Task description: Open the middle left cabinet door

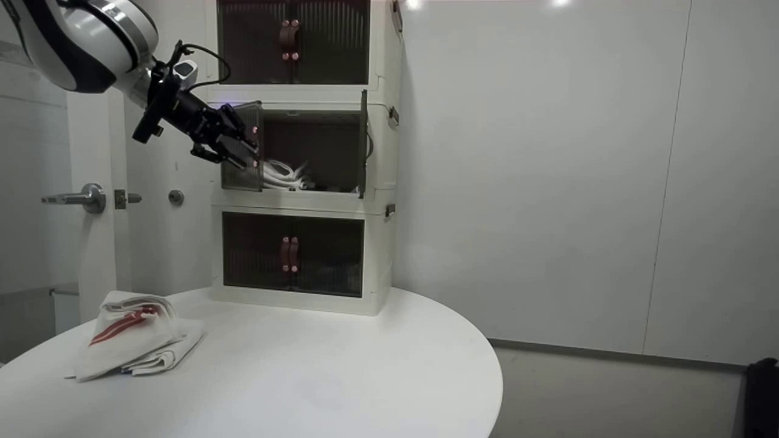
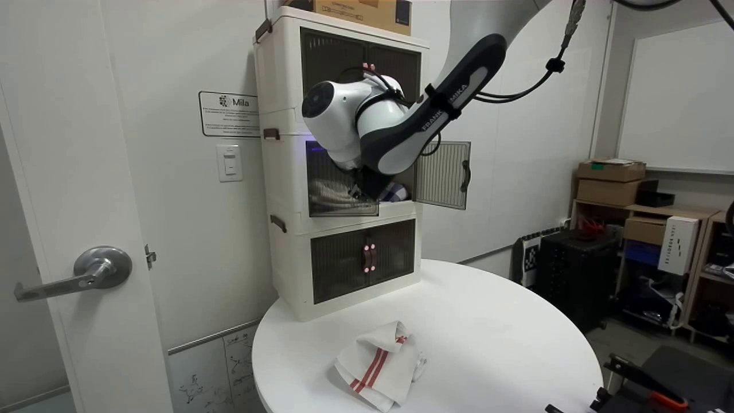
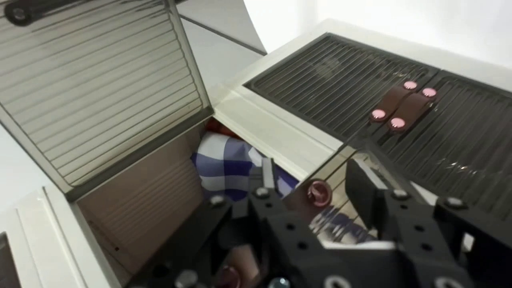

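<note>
The middle left cabinet door (image 1: 238, 179) stands swung partly out from the white cabinet, its greyish ribbed pane seen in both exterior views (image 2: 330, 192). In the wrist view the door (image 3: 335, 173) shows between and behind my fingers, with its brown handle's round stud (image 3: 319, 193) in the gap. My gripper (image 3: 314, 176) is open, the two fingers well apart. The left fingertip lies past the door's free edge, over the opening; whether either finger touches the door I cannot tell. In an exterior view my gripper (image 1: 248, 157) is in front of the door; elsewhere the arm mostly hides it.
The same tier's right-hand door (image 2: 442, 175) stands wide open. Cloths, one blue-checkered (image 3: 224, 166), lie inside that tier. The top (image 1: 331, 42) and bottom doors (image 1: 328, 258) are shut. A folded red-striped towel (image 2: 381, 364) lies on the round white table (image 1: 341, 365). A box (image 2: 367, 14) sits on top.
</note>
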### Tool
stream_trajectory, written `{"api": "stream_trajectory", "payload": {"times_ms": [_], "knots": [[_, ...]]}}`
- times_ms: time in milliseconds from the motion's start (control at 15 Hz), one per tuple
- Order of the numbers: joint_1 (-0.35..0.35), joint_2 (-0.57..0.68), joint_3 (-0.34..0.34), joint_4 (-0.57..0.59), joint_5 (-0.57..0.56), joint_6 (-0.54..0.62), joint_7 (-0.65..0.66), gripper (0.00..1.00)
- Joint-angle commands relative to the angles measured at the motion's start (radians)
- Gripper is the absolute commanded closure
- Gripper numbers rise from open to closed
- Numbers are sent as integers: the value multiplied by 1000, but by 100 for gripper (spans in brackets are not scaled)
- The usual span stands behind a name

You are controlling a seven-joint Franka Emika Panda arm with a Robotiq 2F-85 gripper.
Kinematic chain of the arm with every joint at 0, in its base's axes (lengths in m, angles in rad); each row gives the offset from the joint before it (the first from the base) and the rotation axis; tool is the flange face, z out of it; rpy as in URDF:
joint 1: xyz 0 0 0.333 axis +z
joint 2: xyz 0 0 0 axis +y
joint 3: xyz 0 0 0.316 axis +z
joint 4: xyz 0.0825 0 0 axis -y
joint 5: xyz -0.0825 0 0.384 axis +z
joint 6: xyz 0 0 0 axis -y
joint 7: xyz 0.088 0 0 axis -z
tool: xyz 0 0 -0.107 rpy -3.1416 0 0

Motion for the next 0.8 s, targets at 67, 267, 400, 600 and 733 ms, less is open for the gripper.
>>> {"api": "stream_trajectory", "payload": {"times_ms": [67,267,400,600,733], "knots": [[-5,-54,12,-137,20,57,-35,12],[-12,-77,27,-177,65,84,-80,0],[-25,-112,44,-206,169,112,-189,0],[-29,-196,60,-233,364,76,-415,0],[-17,-257,57,-234,467,3,-560,0]]}}
